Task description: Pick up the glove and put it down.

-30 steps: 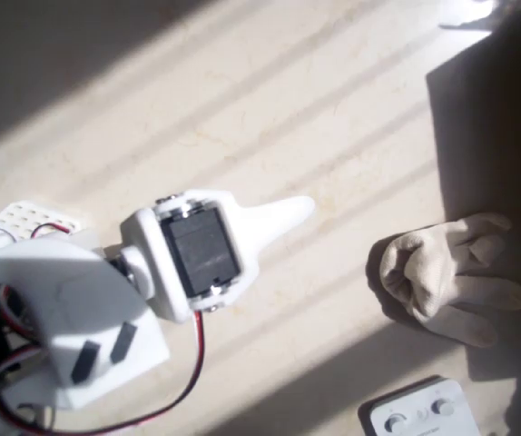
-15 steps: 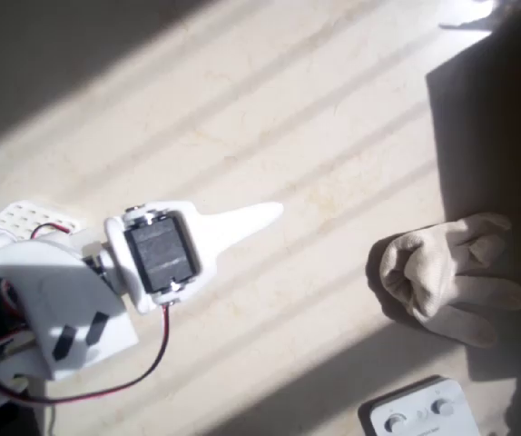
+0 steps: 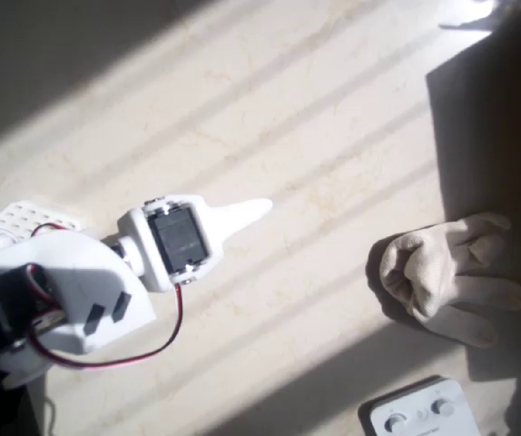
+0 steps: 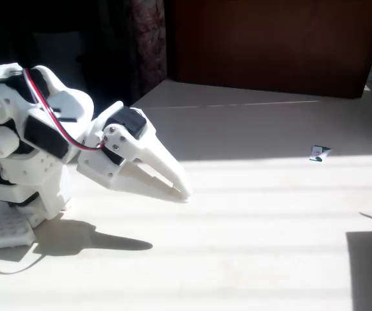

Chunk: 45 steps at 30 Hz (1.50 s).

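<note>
- The glove [image 3: 447, 277] lies crumpled on the table [image 3: 315, 127] at the right of the overhead view, cream fabric bunched at the wrist end and soft rounded digits trailing toward the right edge, half in sun and half in the dark shadow there.
- Nothing touches it, and it rests flat on the surface, so by my reading either the pick-up is yet to come or the glove is already set down; the pictures do not settle which.
- Near it, toward the bottom edge, sits a white plastic box with round knobs [image 3: 419, 413], close to the glove but apart from it.
- Well away, on the left, the gripper [image 3: 251, 212] points toward the glove with a wide stretch of bare table between them.
- In the fixed view the gripper [image 4: 181, 186] angles down, tip hanging low over the table; the fingers [image 4: 163, 162] look drawn together, a thin gap between them, and they carry nothing.
- The white arm [image 4: 30, 129] is folded back over its base, a red wire looping along it: a tucked posture, I'd judge, not a reach.
- The table is pale and smooth, striped with bands of hard sunlight and shadow.
- Behind it stand a dark wooden panel [image 4: 270, 45] and dim curtains; a tiny scrap of litter [image 4: 319, 153] lies far off on the table.
</note>
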Motion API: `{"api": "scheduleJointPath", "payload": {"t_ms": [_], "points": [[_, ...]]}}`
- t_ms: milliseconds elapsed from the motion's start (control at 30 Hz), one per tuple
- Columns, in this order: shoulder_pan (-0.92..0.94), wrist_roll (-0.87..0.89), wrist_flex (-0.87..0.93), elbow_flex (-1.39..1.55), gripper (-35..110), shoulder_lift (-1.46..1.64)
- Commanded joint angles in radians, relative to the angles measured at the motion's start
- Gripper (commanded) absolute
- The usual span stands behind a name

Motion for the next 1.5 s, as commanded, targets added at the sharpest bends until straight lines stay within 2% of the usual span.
{"api": "scheduleJointPath", "payload": {"t_ms": [0,467,833,1467], "points": [[0.012,-0.005,0.0,0.031,0,0.009],[0.012,-0.005,0.014,0.029,0,0.009],[0.012,-0.005,0.405,-0.049,0,0.009],[0.012,-0.005,0.42,-0.052,0,0.011]]}}
